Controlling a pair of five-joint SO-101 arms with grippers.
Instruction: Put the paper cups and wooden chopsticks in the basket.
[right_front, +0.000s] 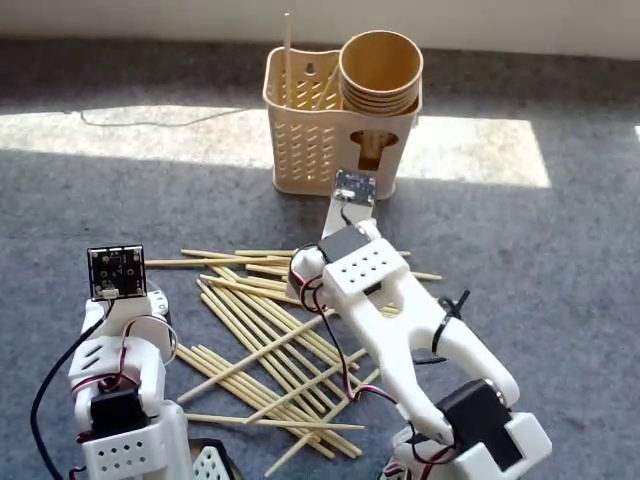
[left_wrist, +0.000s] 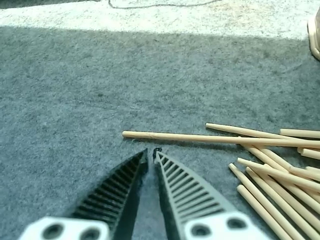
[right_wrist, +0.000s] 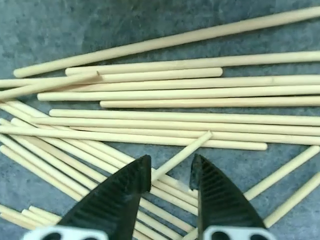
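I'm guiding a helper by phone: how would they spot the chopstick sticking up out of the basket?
Find the cream slotted basket at the far side of the carpet, holding a stack of paper cups. In the compartment beside the cups, one chopstick stands nearly upright, rising above the rim; the loose chopsticks lie flat on the carpet.

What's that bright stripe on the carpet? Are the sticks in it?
High view: a sunlit band crosses the carpet at the basket; the chopsticks lie in shade. Left wrist view: the band lies farther off, the left end effector over shaded carpet. Right wrist view: even shade.
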